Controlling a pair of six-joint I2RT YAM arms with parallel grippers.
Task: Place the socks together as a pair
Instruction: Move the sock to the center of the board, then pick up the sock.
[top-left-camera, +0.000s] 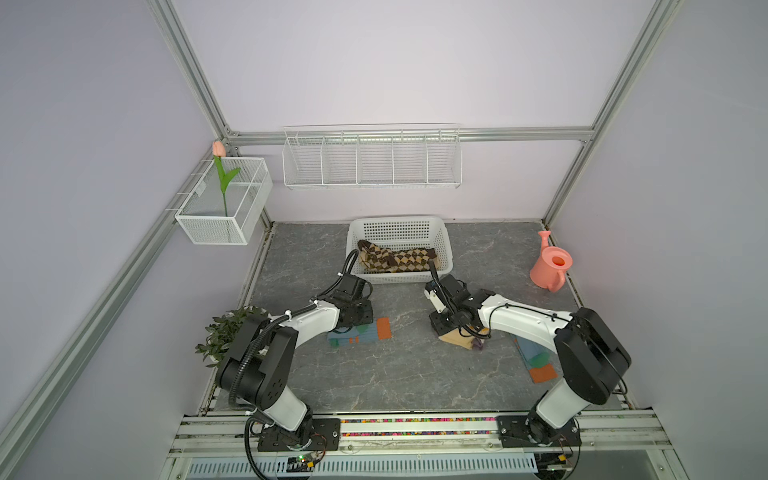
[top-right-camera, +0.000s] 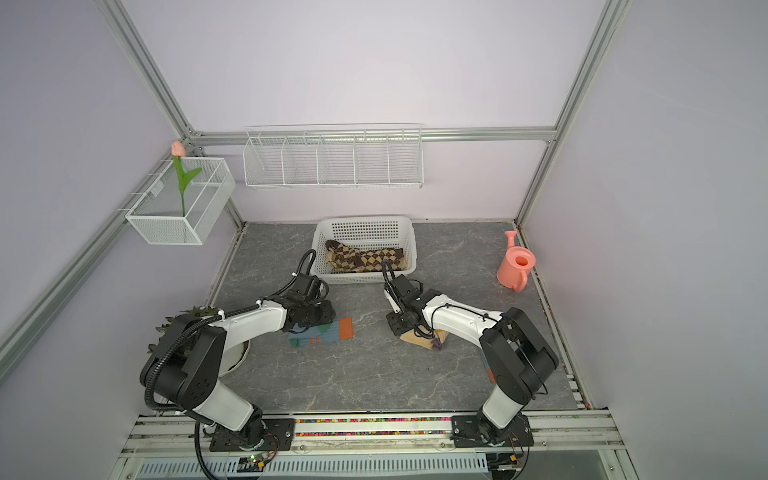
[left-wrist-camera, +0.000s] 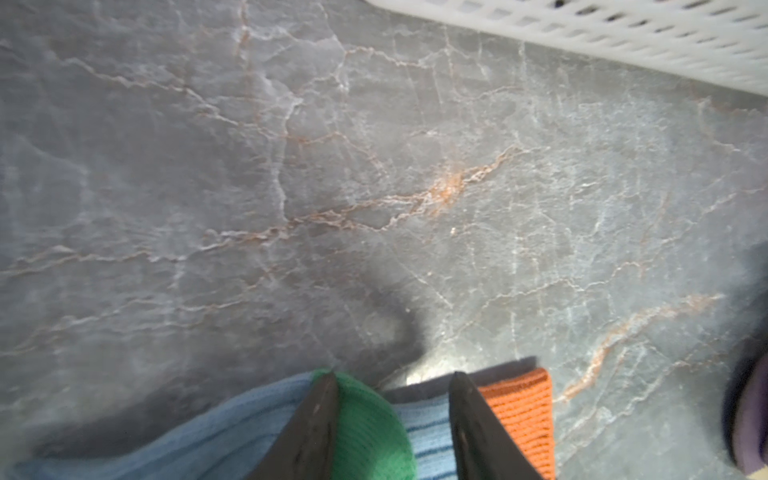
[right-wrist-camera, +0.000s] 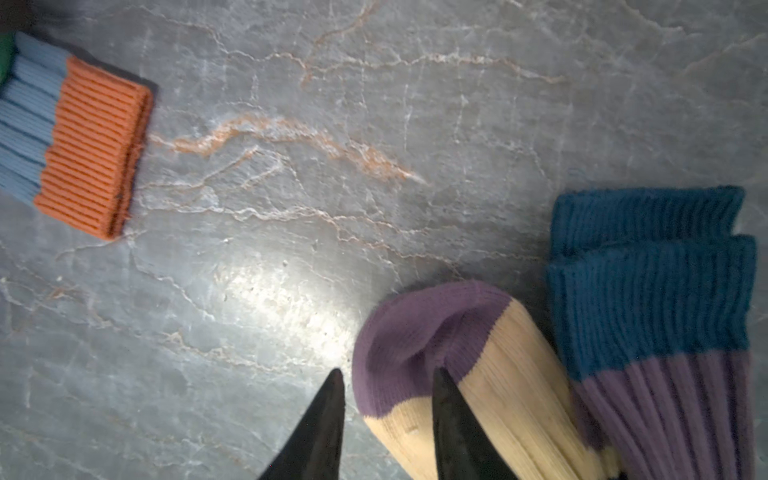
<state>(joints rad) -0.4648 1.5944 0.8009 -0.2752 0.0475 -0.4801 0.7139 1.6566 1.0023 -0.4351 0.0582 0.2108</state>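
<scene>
My left fingers look like smooth, matt black plastic, and my right fingers look the same. The worktop is a grey stone-look slab with pale and rust veins, mostly matt, with a soft glare beside my right fingers. The blue sock is ribbed knit cloth with a coarser orange cuff. The cream sock is soft ribbed knit too, purple at the toe. In both top views the basket is white perforated plastic, the watering can is smooth pink plastic, and the wall rack is white coated wire
</scene>
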